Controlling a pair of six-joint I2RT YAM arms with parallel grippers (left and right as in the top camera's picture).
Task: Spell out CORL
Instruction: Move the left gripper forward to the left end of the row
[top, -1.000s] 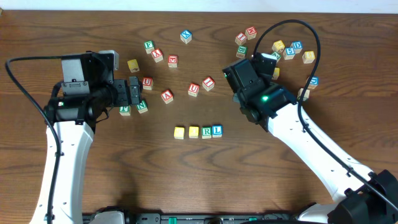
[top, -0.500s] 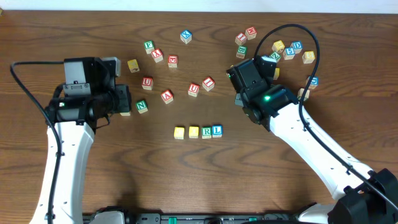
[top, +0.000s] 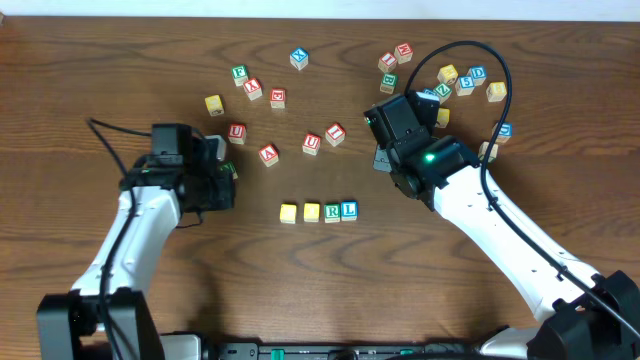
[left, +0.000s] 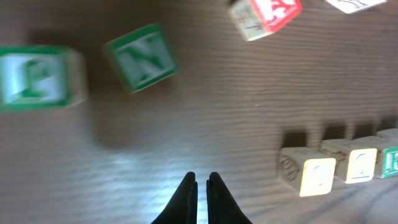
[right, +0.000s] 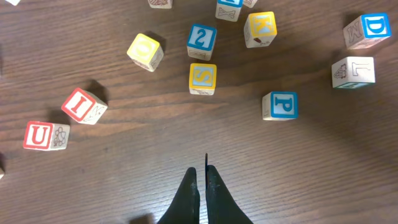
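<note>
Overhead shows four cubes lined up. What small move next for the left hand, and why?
Probably pull the left hand back from the cubes. The CORL row looks complete: two yellow cubes, green R, blue L, side by side. Both the left hand and the right hand are shut and empty, so nothing remains to place.

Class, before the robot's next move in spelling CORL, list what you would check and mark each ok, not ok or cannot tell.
1. Row of four cubes is straight: ok.
2. R cube next to L cube, ending the row: ok.
3. Two yellow cubes read C, O: cannot tell, too faint.
4. Left jaws shut, empty: ok.
5. Right jaws shut, empty: ok.
6. Both jaws clear of the row: ok.
</note>
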